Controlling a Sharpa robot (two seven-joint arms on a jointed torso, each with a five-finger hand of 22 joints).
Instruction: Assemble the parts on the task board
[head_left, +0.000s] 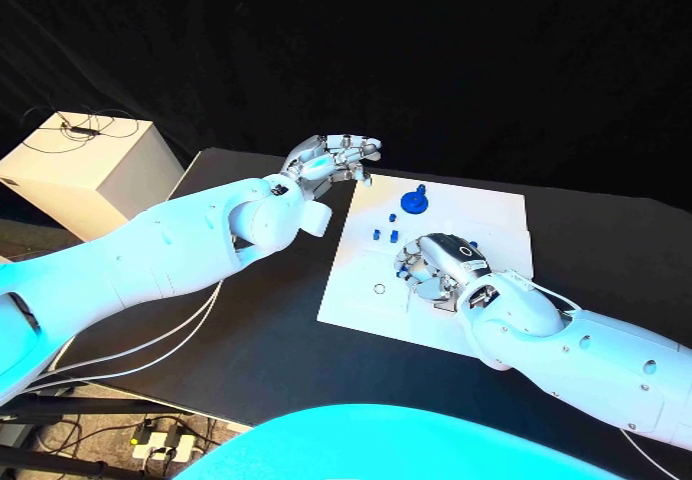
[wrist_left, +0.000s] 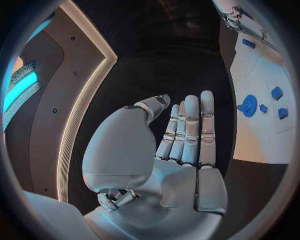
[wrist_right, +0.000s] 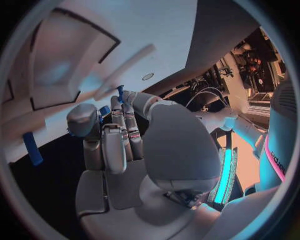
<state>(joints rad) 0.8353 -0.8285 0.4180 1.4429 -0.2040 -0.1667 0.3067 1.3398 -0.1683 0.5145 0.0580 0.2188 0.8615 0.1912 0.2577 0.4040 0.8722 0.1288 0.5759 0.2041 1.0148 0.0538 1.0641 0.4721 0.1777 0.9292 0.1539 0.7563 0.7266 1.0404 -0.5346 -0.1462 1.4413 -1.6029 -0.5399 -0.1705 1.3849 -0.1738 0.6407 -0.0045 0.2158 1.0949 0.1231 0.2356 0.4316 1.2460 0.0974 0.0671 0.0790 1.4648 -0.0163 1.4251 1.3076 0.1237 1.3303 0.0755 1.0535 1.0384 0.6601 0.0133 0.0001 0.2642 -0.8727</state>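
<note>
White task board (head_left: 483, 215) under the right hand (head_left: 437, 268), with small blue parts (head_left: 387, 235) just beyond its fingers, among them a round one (head_left: 415, 203). Fingers curled down onto the board; whether holding a part, cannot tell. Left hand (head_left: 335, 157) beside the board's far corner, fingers loosely apart, holding nothing.

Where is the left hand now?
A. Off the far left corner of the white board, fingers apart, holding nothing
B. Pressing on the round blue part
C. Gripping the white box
A: the left hand hangs beside the task board, fingers apart, holding nothing.

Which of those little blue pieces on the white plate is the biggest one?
The round blue disc with a knob, at the far edge of the task board. The other blue parts nearer the right hand are tiny blocks.
</note>
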